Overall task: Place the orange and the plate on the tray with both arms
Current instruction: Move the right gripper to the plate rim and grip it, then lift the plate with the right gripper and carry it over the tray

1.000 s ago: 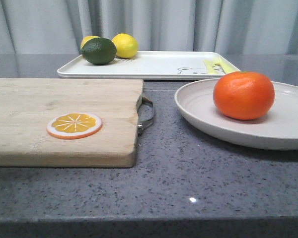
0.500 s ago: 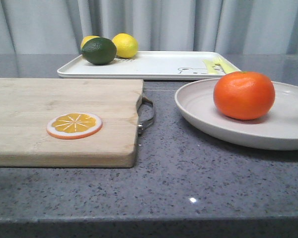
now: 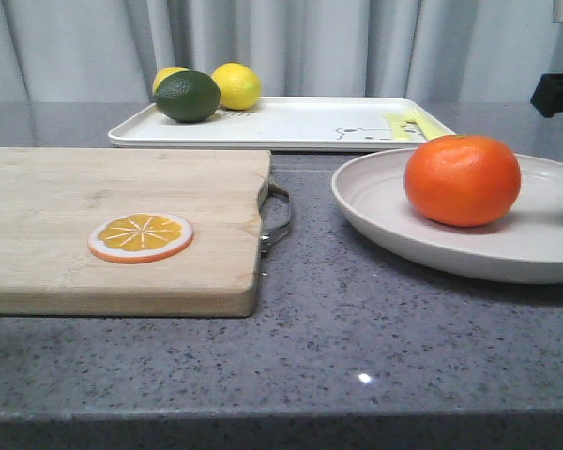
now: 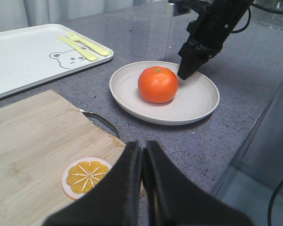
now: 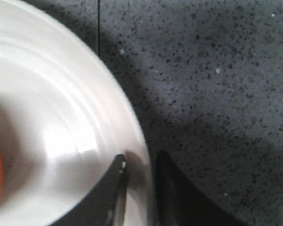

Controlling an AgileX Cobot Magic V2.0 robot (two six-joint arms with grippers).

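The orange (image 3: 462, 180) sits on the left part of the off-white plate (image 3: 375, 211) at the right of the counter; both also show in the left wrist view, orange (image 4: 157, 84) and plate (image 4: 198, 101). My right gripper (image 5: 141, 162) straddles the plate's far right rim (image 5: 139, 141), one finger inside and one outside, jaws close on it; it shows as a dark arm tip in the left wrist view (image 4: 183, 74). The white tray (image 3: 291, 122) with bear print lies at the back. My left gripper (image 4: 142, 146) is shut and empty above the cutting board's corner.
A wooden cutting board (image 3: 103, 225) with a metal handle (image 3: 280, 217) fills the left, bearing an orange slice disc (image 3: 140, 236). Two lemons (image 3: 236, 85) and a green lime (image 3: 187, 97) lie on the tray's left end. Curtains hang behind.
My right arm has come into the front view at the far right edge. The plate with the orange has shifted very slightly right. The left side is unchanged.
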